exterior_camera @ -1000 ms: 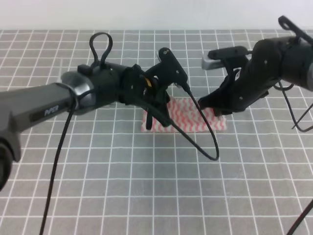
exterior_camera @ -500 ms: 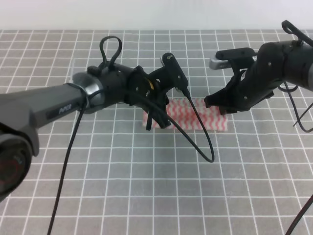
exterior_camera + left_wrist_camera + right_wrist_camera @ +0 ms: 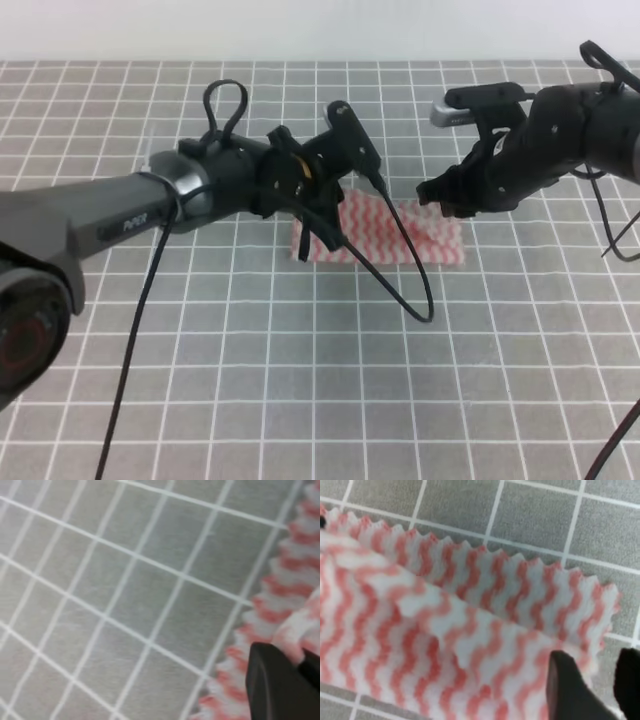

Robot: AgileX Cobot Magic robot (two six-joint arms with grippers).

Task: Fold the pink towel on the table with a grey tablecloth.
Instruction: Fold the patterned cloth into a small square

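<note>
The pink towel (image 3: 400, 238) lies doubled over near the middle of the table with a grey tablecloth (image 3: 300, 380). My left gripper (image 3: 325, 232) sits low at the towel's left end. In the left wrist view the left gripper (image 3: 294, 652) is shut on a bunched bit of the pink towel (image 3: 295, 580). My right gripper (image 3: 433, 196) is over the right back part. In the right wrist view the right gripper (image 3: 602, 662) pinches the corner of the upper layer of the pink towel (image 3: 445, 625), with the lower layer showing beyond it.
A black cable (image 3: 415, 290) from the left arm loops down across the towel's front edge onto the tablecloth. The right arm's cable (image 3: 605, 230) hangs at the far right. The white wall borders the table's back edge.
Both grippers have moved toward the back of the table and slightly up. The towel's upper layer has shifted back with them.
</note>
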